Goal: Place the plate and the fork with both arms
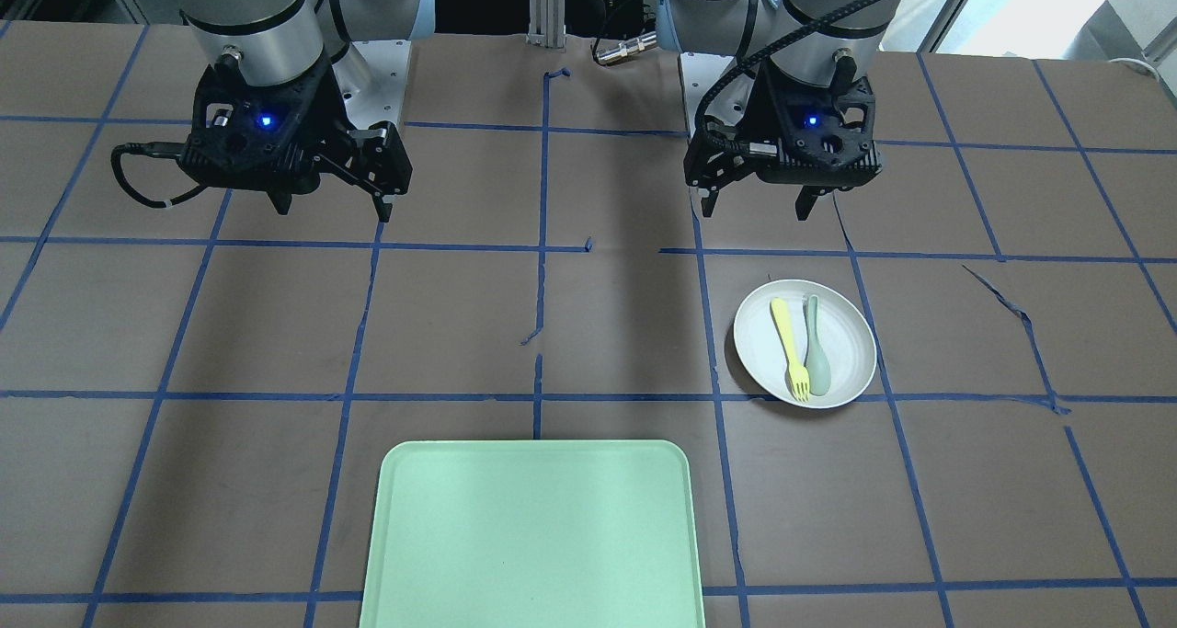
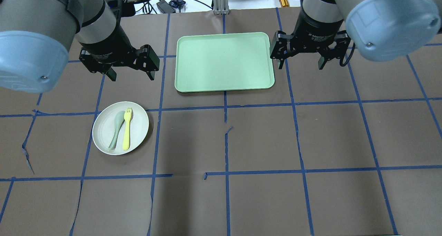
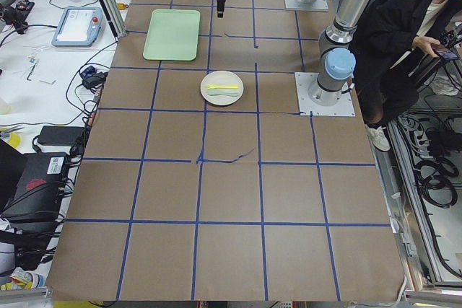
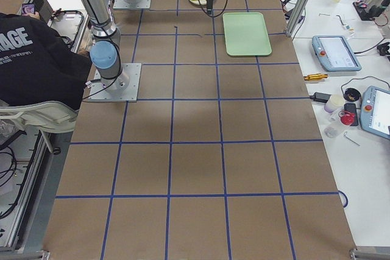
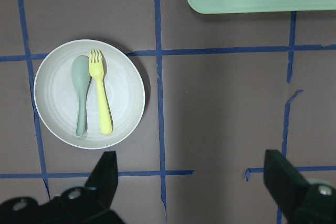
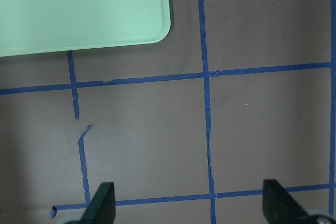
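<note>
The white plate [image 2: 138, 125] lies on the brown table on my left side. The yellow fork [image 2: 127, 132] lies on it beside a grey-green spoon [image 2: 116, 129]. My left gripper [image 2: 132, 77] is open and empty, well above the table and apart from the plate. In the left wrist view the plate [image 5: 126, 93], fork [image 5: 101, 95] and spoon [image 5: 80, 93] sit up and to the left of the left gripper [image 5: 191, 182]. My right gripper [image 2: 300, 66] is open and empty, high beside the tray's right edge. In the front view the plate [image 1: 848, 334] and fork [image 1: 789, 348] lie below my left gripper [image 1: 756, 212]; my right gripper [image 1: 333, 212] is on the view's left.
A rectangular pale-green tray [image 2: 224, 61] lies at the table's far middle, between the two grippers; a corner of it shows in the right wrist view [image 6: 79, 9]. Blue tape lines cross the table. A person [image 3: 404, 41] sits by the robot's base.
</note>
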You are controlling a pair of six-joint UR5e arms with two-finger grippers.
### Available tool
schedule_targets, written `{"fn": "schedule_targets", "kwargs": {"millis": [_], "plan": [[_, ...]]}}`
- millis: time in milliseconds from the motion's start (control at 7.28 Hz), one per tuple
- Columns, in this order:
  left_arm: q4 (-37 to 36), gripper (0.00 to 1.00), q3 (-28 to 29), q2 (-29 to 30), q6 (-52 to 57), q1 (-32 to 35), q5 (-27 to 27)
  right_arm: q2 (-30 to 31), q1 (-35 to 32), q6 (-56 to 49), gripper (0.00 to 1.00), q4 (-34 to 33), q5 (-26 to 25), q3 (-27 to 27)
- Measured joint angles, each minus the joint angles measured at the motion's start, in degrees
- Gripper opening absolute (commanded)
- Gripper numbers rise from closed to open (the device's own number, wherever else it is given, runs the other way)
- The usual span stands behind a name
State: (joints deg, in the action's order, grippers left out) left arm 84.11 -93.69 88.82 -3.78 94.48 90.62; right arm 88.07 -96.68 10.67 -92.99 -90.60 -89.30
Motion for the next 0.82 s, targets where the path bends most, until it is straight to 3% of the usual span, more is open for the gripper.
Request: {"fn": "schedule_targets", "kwargs": {"millis": [412,824], "plan": [[0.0,1.00,-0.9,-0.2,1.0,-0.7,0.1,0.0,0.0,0.0,1.00,0.0,0.0,-0.1],[-10.8,1.00,-11.6,0.6,9.9,-13.9,-0.8,0.0,0.0,-0.1,1.00,0.0,-0.2,-0.4]]}}
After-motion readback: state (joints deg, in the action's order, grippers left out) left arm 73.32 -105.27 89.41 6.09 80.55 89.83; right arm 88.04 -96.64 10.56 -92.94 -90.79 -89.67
